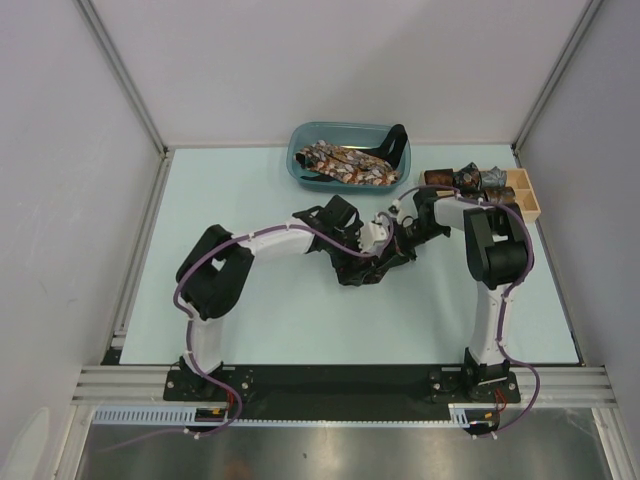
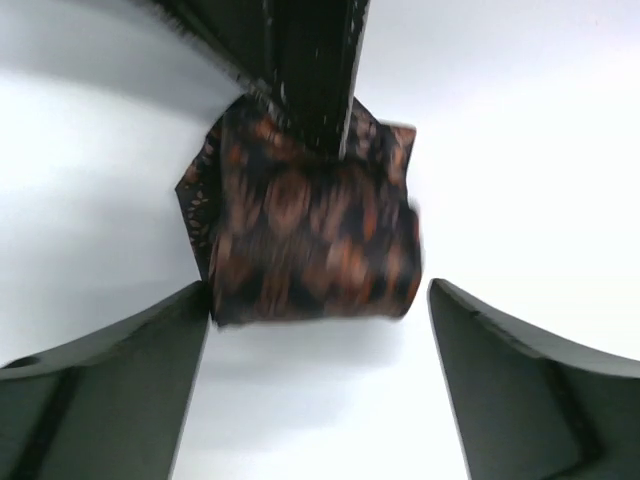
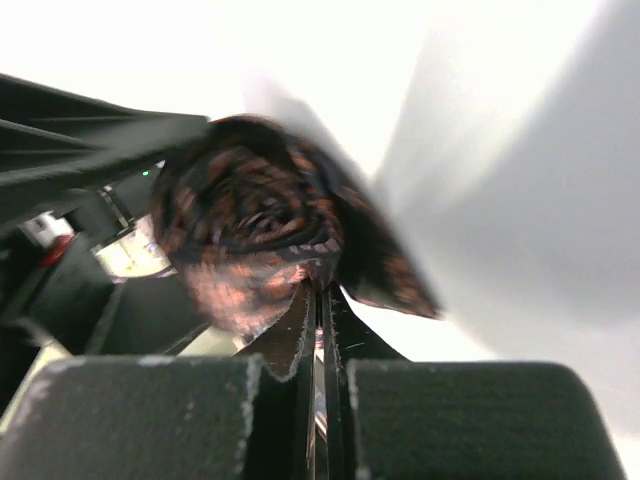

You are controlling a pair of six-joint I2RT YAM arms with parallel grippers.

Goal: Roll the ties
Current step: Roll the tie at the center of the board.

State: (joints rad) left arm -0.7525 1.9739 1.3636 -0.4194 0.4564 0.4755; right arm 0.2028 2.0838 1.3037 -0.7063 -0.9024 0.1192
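1. The dark brown orange-printed fabric tie coil (image 2: 310, 235) hangs just above the pale table (image 1: 280, 320), near its middle, where the two arms meet. Its print is blurred, but the spiral of layers shows in the right wrist view.
2. The right gripper (image 3: 322, 300) has its fingers pressed fully together on the coil, coming in from 12 o'clock in the left wrist view. The pinch appears to catch the outer wraps and the loose end, which would stop the roll from springing open.
3. The left gripper (image 2: 318, 300) is spread wide and holds nothing. Its fingers stand at 7 and 5 o'clock in its own view, one to either side of the coil. The 7 o'clock finger is just beside the coil's lower corner. I cannot tell whether it touches.
4. This looks like a handover: one hand keeps the shape while the other stands clear of it.
5. The blue plastic bin (image 1: 340, 126) sits at 12 o'clock on the table and holds the loose printed ties (image 1: 350, 165) in a heap, within reach of both arms.
6. The light wooden divided box (image 1: 530, 205) lies at about 2 o'clock, on the right arm's side, with rolled ties (image 1: 470, 182) in its compartments.
7. Likely next step: the left gripper closes on the coil and the right lets go. The risk is that the thin pinch slips and the wraps loosen in the handover.
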